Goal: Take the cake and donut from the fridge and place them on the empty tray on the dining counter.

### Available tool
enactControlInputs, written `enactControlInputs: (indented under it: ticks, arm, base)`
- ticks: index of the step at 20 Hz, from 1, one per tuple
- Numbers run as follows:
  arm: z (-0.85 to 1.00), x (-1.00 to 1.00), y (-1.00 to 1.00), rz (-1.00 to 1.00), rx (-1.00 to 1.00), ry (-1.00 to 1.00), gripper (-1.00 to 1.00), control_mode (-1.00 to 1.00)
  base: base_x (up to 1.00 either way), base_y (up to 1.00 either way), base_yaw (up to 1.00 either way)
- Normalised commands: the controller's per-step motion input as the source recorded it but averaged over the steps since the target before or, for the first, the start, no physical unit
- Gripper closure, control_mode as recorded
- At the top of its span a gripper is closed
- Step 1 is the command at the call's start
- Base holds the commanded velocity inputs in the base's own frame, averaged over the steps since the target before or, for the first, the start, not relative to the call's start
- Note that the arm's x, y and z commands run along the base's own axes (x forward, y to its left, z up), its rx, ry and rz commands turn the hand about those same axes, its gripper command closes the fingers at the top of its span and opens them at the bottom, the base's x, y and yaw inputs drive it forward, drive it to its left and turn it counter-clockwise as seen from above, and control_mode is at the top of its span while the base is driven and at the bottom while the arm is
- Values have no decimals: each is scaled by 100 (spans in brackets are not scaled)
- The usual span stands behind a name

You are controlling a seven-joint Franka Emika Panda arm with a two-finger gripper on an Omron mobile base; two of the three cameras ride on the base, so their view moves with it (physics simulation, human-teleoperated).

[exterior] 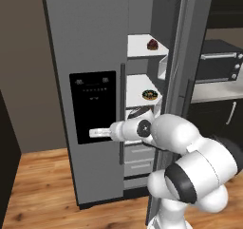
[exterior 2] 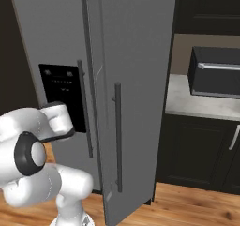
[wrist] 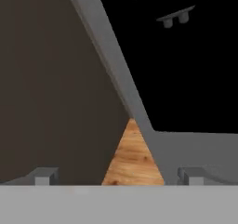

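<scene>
- The tall grey side-by-side fridge (exterior: 90, 57) stands with its left door shut and its right door (exterior: 178, 81) swung out part-way; the black dispenser panel (exterior: 93, 107) sits on the shut door.
- The tool (exterior: 97, 133) reaches out level in front of that black panel, well to the left of the opening; the hand view shows its two fingertips (wrist: 42, 175) set wide apart with nothing between them, looking past the fridge's grey edge to the wooden floor (wrist: 132, 158).
- Risk here, as I judge it — the tool is aimed past the fridge's left edge, not at the shelves, so a forward push would not reach them.
- To the right, inside the opening, the small dark brown-reddish lump of cake (exterior: 152, 44) sits on the upper white shelf (exterior: 140, 47); the small ring donut with dark icing and a tan edge (exterior: 150, 95) lies on the shelf below (exterior: 135, 92).
- The gap looks narrow — swinging the white arm (exterior: 180, 142) rightward could clip the long vertical handle (exterior: 122, 114) or the half-open door, and the elbow already sits close to that door's edge.
- A reach onto a shelf could nudge either pastry backward or off the edge if the fingers come in low.
- Far right, a dark oven (exterior: 220, 64) stands on the pale kitchen counter (exterior 2: 201, 103), well apart from the work.
</scene>
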Motion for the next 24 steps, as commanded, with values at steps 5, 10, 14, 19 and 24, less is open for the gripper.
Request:
enactControlInputs:
  ticks: [5,10,14,19,24]
  arm:
    - [69,-28,25,-10,21,58,-100,-100]
    - [36,-9,6,-71,-3,17,-100,-100]
    - [48,0,19,-76,-18,13,-100,-100]
    - [70,3,43,-66,-20,11,-100,-100]
    - [66,0,38,-71,-15,9,-100,-100]
  base:
    - [0,0,0]
    - [0,0,0]
    - [0,0,0]
    - [0,0,0]
    - [0,0,0]
